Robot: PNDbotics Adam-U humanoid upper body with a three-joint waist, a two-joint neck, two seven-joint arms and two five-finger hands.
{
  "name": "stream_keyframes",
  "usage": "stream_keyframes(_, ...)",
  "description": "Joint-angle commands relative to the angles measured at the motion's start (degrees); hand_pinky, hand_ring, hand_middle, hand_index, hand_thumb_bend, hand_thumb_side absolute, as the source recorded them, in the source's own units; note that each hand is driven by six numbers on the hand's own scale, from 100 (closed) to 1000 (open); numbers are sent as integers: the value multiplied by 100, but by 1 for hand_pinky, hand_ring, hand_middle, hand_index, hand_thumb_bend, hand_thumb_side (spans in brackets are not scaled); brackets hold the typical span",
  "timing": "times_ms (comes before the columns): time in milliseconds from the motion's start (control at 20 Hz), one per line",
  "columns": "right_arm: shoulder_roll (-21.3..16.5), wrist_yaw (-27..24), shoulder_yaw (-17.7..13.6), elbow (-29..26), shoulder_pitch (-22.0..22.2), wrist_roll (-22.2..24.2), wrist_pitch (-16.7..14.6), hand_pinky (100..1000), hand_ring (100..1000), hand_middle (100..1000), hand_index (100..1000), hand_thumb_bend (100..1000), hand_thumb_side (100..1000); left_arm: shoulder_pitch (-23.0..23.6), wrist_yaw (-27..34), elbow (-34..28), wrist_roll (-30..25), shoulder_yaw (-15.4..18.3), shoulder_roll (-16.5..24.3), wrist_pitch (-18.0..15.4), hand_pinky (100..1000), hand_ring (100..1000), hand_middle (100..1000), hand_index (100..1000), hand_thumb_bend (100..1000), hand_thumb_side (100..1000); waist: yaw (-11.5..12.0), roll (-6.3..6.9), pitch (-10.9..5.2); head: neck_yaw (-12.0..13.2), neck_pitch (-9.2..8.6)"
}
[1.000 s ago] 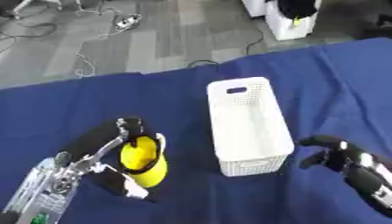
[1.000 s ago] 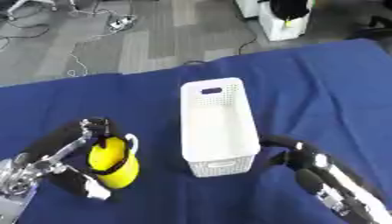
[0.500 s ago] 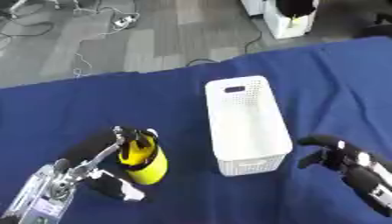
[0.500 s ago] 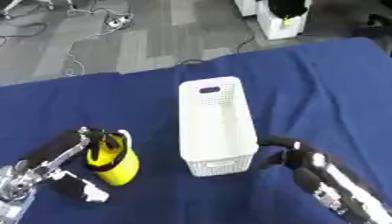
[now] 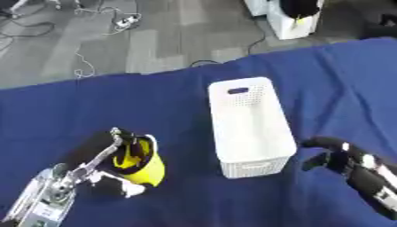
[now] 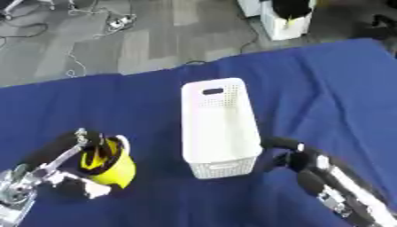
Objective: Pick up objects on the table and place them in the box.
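A yellow cup-like object (image 5: 145, 166) with a dark rim sits at the lower left of the blue table. My left hand (image 5: 108, 153) is curled round it, fingers over its rim and left side. The white perforated box (image 5: 248, 125) stands upright in the middle, long side running away from me, and nothing shows inside it. My right hand (image 5: 335, 156) hovers just right of the box's near corner, fingers bent and holding nothing.
The blue cloth (image 5: 178, 102) covers the whole table, whose far edge runs across the upper part of the view. Beyond it lie a grey floor with cables (image 5: 93, 26) and a white unit (image 5: 291, 20).
My left hand has moved slightly down, and the yellow object is still in about the same spot. The right hand stays beside the box's near corner.
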Motion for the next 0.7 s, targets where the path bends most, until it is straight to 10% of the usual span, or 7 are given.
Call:
stream_keyframes(50, -43, 7, -14, -101, -22, -10, -3, 823, 707, 872, 937, 500, 806, -7, 138, -10, 243, 108, 50, 107, 100, 117, 290, 401, 548, 200, 13, -39, -86, -63, -88)
stream_keyframes(700, -42, 16, -17, -101, -8, -9, -1, 823, 707, 871, 937, 498, 808, -15, 179, -160, 1013, 137, 63, 346, 100, 100, 241, 349, 779, 100, 38, -43, -99, -47, -82)
